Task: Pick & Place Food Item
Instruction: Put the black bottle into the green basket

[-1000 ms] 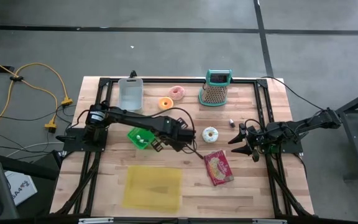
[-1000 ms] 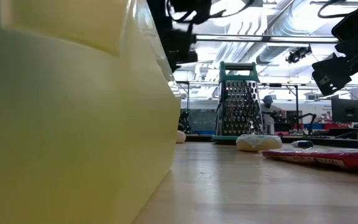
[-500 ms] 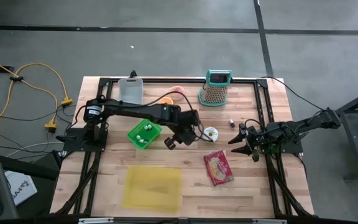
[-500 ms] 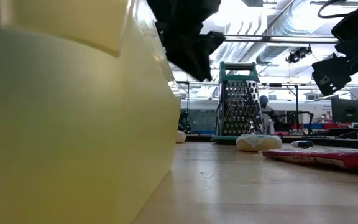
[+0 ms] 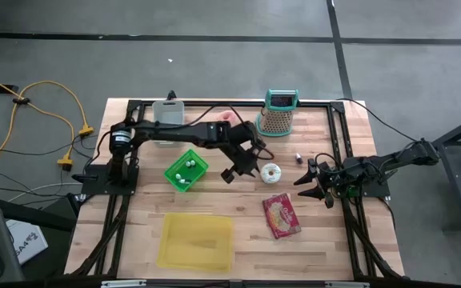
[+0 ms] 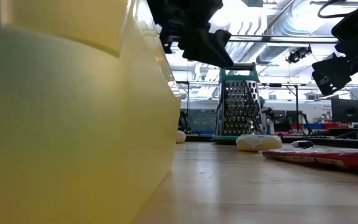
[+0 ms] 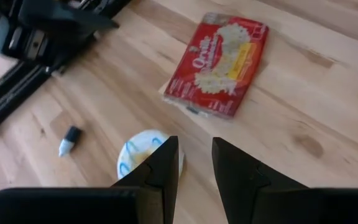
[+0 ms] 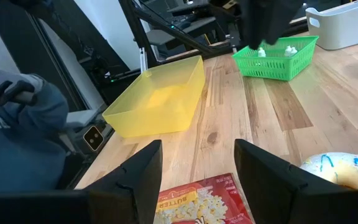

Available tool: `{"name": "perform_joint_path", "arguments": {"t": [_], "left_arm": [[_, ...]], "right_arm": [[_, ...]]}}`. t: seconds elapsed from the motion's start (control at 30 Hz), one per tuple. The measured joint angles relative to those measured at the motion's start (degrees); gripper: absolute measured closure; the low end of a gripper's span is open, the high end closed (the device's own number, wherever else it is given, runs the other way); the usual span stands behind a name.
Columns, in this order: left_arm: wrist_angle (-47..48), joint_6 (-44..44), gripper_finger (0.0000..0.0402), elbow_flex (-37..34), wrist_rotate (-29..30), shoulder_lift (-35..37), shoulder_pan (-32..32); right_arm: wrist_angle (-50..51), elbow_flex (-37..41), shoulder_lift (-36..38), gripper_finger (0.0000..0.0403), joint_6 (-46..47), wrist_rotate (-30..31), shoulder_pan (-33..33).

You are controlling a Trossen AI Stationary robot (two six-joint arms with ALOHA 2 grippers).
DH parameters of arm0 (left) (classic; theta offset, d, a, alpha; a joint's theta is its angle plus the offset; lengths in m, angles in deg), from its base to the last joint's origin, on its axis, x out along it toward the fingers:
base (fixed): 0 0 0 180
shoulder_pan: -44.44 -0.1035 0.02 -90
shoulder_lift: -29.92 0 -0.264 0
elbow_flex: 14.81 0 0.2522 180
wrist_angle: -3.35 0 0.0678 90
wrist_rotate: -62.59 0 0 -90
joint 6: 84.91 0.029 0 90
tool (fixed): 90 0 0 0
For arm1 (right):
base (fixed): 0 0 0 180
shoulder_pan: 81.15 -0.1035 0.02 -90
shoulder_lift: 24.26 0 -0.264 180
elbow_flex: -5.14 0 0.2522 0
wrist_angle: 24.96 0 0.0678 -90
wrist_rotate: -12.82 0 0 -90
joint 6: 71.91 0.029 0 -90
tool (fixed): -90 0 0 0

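A: So, left gripper (image 5: 241, 166)?
B: Fingers apart, holding nothing, above the table, white donut (image 5: 270, 171) at its 3 o'clock.
A: Right gripper (image 5: 311, 185)?
B: Parked at the table's 3 o'clock edge, fingers apart.

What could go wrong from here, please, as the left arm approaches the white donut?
1. The left gripper hovers to the left of the white donut with its jaws only narrowly parted; they look narrower than the donut and may press on its top rather than straddle it.
2. The popcorn bag and the small dropper bottle lie nearby; a sideways nudge could push the donut into either.
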Motion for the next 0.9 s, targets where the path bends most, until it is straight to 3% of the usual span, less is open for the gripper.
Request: {"name": "perform_joint_path", "arguments": {"t": [0.9], "left_arm": [[0.13,-2.15,0.0311,-0.07,0.04,-0.02,-0.88]], "right_arm": [[-0.11,0.0,0.0,0.0215,0.15,0.02,-0.01]]}}
